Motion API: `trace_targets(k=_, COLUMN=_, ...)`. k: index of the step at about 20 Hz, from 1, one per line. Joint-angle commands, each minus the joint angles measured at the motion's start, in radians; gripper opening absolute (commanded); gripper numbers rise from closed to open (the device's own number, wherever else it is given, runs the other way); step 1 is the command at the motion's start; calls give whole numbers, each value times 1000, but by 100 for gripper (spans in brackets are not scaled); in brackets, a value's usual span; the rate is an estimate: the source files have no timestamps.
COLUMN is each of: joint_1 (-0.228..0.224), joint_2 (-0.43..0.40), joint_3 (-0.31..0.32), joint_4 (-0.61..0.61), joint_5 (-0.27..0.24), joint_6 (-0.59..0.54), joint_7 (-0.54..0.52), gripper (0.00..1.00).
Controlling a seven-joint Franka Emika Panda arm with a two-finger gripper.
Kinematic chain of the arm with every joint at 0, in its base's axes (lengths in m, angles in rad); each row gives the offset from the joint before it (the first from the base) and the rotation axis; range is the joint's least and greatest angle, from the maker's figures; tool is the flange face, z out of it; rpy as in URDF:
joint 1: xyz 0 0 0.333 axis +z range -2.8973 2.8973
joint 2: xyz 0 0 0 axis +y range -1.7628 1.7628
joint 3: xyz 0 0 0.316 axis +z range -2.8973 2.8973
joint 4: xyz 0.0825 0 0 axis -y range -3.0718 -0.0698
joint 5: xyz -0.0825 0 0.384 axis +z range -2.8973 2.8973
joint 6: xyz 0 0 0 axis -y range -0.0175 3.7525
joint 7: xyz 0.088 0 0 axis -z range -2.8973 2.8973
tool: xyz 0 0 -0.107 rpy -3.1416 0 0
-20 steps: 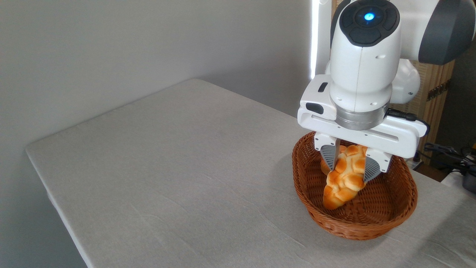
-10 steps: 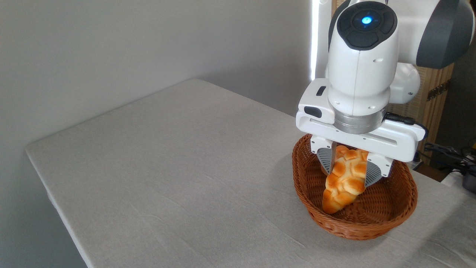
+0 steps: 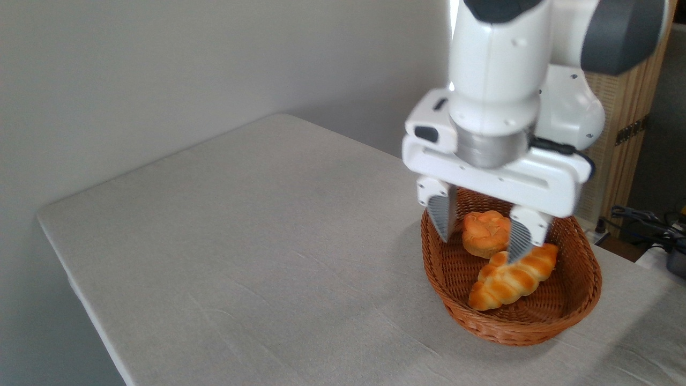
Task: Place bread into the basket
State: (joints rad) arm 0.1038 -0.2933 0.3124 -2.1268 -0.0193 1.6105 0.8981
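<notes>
The braided golden bread [image 3: 512, 279] lies flat inside the reddish-brown wicker basket [image 3: 581, 303] at the table's right end. My gripper [image 3: 479, 244] hangs above the basket's far-left part, open, with nothing between its fingers. One ribbed fingertip [image 3: 517, 244] stands in front of the bread's upper edge without holding it.
A round muffin-shaped orange bun [image 3: 485, 233] sits in the basket behind the bread, seen between my fingers. The grey cloth-covered table [image 3: 257, 236] stretches to the left. Black cables and a dark object [image 3: 656, 228] lie off the table at the far right, by a wooden cabinet [image 3: 624, 118].
My gripper opened and let go of the bread, which dropped from tilted to lying flat in the basket. The gripper then rose and shifted left, uncovering the bun.
</notes>
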Motion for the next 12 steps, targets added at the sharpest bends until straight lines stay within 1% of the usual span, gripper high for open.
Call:
trace_targets(k=1, joint_1=-62, joint_2=-4, joint_3=-30, joint_4=141, joint_5=-77, joint_6=-6, joint_7=-10, gripper=100)
trace_targets(k=2, joint_1=-64, joint_2=2, joint_3=-50, joint_4=186, joint_5=-100, joint_6=-4, joint_7=-15, gripper=100)
trace_targets(k=3, joint_1=-65, joint_2=5, joint_3=-83, joint_4=218, joint_5=-114, joint_6=-4, joint_7=-10, gripper=100)
trace_targets(k=6, joint_1=-65, joint_2=51, joint_3=-183, joint_4=307, joint_5=-114, joint_6=-4, joint_7=-13, gripper=100)
trace_targets(k=8, joint_1=-67, joint_2=103, joint_3=-258, joint_4=387, joint_5=-111, joint_6=-10, joint_7=-22, gripper=100)
trace_targets(k=10, joint_1=-65, joint_2=155, joint_3=-333, joint_4=442, joint_5=-97, joint_6=-21, joint_7=-22, gripper=100)
trace_targets(k=11, joint_1=-65, joint_2=169, joint_3=-352, joint_4=462, joint_5=-96, joint_6=-24, joint_7=-33, gripper=100)
trace_targets(k=12, joint_1=-65, joint_2=184, joint_3=-357, joint_4=467, joint_5=-97, joint_6=-23, joint_7=-65, gripper=100)
